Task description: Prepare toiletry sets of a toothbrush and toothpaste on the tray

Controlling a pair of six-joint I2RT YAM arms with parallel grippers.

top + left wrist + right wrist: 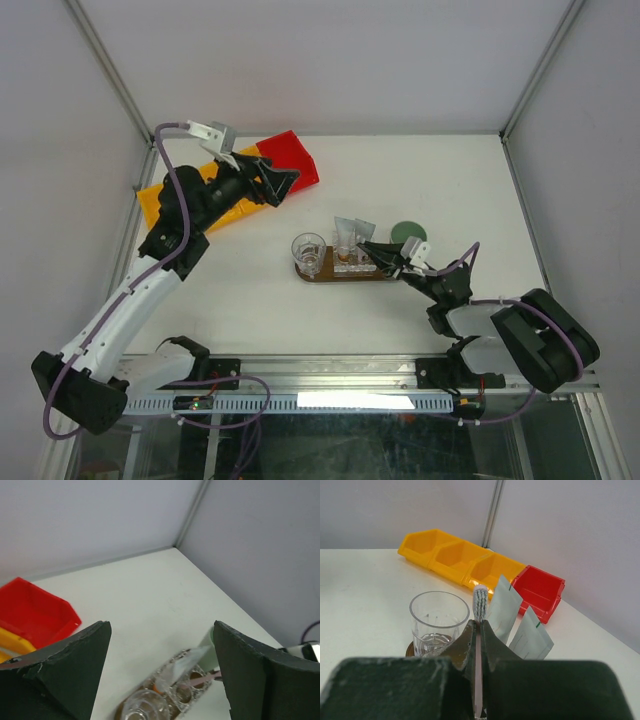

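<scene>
overhead view of a white surface (440, 180) with two robot arms at its near edge. the right fingers (378, 250) reach to the middle of a dark wooden tray (340, 278). they are pinched shut on a thin toothbrush (480, 602), whose bristled head sticks up just past the fingertips. whether the brush touches the tray cannot be told.

a clear glass (308, 252) stands at the tray's left end. two flat pale tubes (352, 236) stand upright beside it, toward the middle, leaning slightly. a mint-green cup (408, 233) sits on the tray's right end.

the left fingers (278, 182) are spread wide and hold nothing. they hang over the far left of the surface, near a red bin (292, 158) and a row of yellow bins (152, 203), well apart from the tray.
</scene>
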